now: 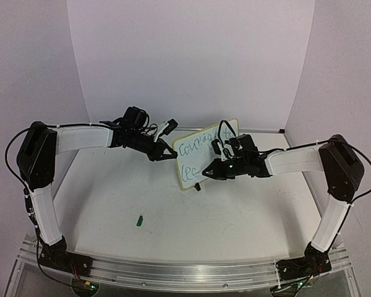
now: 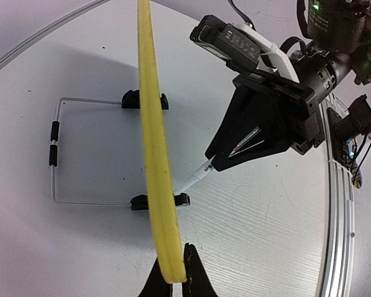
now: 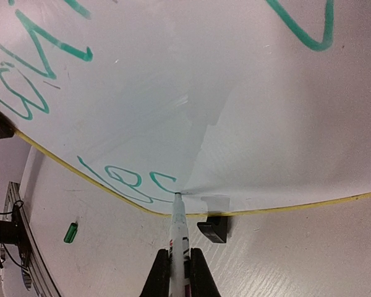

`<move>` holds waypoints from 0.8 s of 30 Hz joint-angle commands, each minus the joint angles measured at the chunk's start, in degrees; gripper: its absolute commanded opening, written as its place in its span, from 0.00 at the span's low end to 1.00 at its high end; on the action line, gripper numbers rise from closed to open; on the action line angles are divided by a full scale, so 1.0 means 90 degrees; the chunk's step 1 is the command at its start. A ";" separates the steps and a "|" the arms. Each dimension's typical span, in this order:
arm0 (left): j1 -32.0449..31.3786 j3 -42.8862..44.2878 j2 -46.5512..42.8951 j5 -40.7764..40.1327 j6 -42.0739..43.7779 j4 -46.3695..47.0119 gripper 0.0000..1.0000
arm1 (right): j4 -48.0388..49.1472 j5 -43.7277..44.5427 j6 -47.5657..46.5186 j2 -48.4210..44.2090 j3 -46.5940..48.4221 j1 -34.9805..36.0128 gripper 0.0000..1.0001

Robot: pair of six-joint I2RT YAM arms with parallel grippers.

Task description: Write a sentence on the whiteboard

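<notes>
Nearest me, a small green cap (image 1: pixel 139 219) lies alone on the desk (image 1: pixel 111 185), well apart from both arms. I take it for the marker's cap, parked out of the stroke path.

Next, the right claw (image 3: pixel 176 266) is clamped shut on the marker (image 3: pixel 179 226). The barrel runs straight out between the fingers so that the tip leads. The tip touches the whiteboard (image 3: pixel 247 111) low on its face, just above the yellow rim, at the end of the green letters there.

The sentence (image 1: pixel 198 146) runs in two slanted green lines. The upper reads roughly "courage to". The lower is only a few letters long where I can see it, and the right arm hides the rest from above. I judge the writing to be partway through line two, not finished.

Beyond that, the left claw (image 2: pixel 172 275) is pinched shut on the board's rim at its left edge. I read this as a brace. The board stands near upright on small black feet (image 2: pixel 145 99) with a thin wire prop (image 2: pixel 54 148) behind, so it looks light enough to slide or tip under pen pressure.
</notes>
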 commanded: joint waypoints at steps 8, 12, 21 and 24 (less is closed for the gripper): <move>-0.0110 0.0144 0.0056 0.0144 0.0050 -0.0405 0.00 | 0.0125 0.0593 0.0024 -0.0449 0.0268 -0.0032 0.00; -0.0109 0.0148 0.0059 0.0150 0.0045 -0.0405 0.00 | 0.0125 0.0563 0.0049 -0.0572 0.0316 -0.0032 0.00; -0.0109 0.0152 0.0050 0.0164 0.0037 -0.0405 0.00 | 0.0114 0.0438 0.0065 -0.0478 0.0321 -0.0032 0.00; -0.0109 0.0145 0.0041 0.0164 0.0036 -0.0413 0.00 | 0.0079 0.0393 0.0060 -0.0383 0.0248 -0.0032 0.00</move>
